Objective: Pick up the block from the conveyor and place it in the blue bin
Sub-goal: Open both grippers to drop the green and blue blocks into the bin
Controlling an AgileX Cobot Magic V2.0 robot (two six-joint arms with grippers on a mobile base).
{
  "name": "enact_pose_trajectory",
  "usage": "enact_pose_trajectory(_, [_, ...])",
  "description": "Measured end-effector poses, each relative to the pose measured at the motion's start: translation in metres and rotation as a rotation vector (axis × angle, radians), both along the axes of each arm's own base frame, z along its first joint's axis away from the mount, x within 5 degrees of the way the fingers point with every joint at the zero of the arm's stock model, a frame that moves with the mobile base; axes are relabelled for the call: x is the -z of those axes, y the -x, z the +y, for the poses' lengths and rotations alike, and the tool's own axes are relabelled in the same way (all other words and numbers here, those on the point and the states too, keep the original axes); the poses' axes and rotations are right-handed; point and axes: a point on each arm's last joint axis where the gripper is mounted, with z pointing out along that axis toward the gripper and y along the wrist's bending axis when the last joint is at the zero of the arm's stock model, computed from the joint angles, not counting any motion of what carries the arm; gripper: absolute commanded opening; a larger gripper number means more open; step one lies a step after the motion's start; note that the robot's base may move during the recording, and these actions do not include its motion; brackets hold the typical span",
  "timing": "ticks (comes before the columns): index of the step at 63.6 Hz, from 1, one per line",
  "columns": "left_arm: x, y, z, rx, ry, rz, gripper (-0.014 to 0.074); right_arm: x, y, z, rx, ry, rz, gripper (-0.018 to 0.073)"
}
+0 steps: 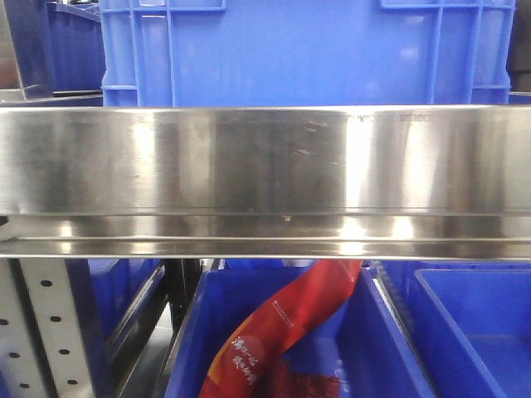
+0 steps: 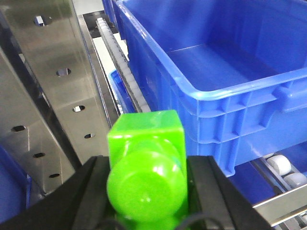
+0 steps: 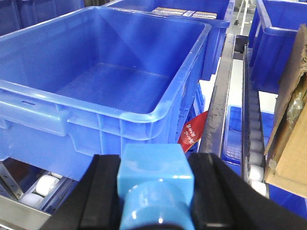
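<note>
Carry your right gripper [image 3: 156, 191] forward past the bin [image 3: 139, 114] rim, and release only once it is well inside. The block [image 3: 153, 165] sits clamped in that gripper, just short of the bin: light blue, boxy, with a rounded knob. Your left gripper [image 2: 148, 191] clamps a green block [image 2: 146, 136].
</note>
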Motion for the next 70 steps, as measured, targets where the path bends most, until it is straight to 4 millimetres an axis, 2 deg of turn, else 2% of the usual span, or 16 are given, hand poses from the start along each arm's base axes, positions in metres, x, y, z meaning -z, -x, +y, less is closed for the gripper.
enact_pose_trajectory(12, [0.0,-0.001,0.0,0.001,0.002,-0.006,-0.0111,0.0,0.0,0.0,0.0,-0.003,-0.004,-0.0162])
enact_pose_trajectory(21, [0.001,-0.01,-0.006,0.013,0.0,0.007,-0.0111,-0.006,-0.001,0.001,0.002,-0.029,-0.04,-0.0162])
enact_pose_trajectory(27, [-0.006,-0.021,-0.019,0.067,0.0,0.006,-0.0111,-0.017,-0.003,0.004,-0.027,-0.043,-0.066,-0.0162])
enact_pose_trajectory(36, [-0.024,-0.044,-0.051,0.169,0.007,-0.011,-0.0111,-0.039,-0.02,0.016,-0.096,-0.058,-0.09,-0.0162])
enact_pose_trajectory(45, [-0.042,-0.076,-0.082,0.22,0.032,-0.037,-0.0111,-0.063,-0.052,0.034,-0.161,-0.067,-0.095,-0.0162])
enact_pose_trajectory(51, [-0.041,-0.099,-0.099,0.233,0.052,-0.029,-0.0111,-0.067,-0.077,0.047,-0.188,-0.066,-0.074,-0.0162])
enact_pose_trajectory(58, [-0.031,-0.126,-0.119,0.248,0.079,-0.008,-0.0111,-0.058,-0.112,0.063,-0.203,-0.054,-0.01,-0.0162])
enact_pose_trajectory(63, [-0.013,-0.147,-0.133,0.252,0.076,0.043,-0.0111,-0.044,-0.135,0.071,-0.201,-0.04,0.049,-0.0162])
enact_pose_trajectory(70, [0.009,-0.166,-0.146,0.252,0.059,0.102,-0.0111,-0.023,-0.161,0.08,-0.2,-0.022,0.124,-0.0162])
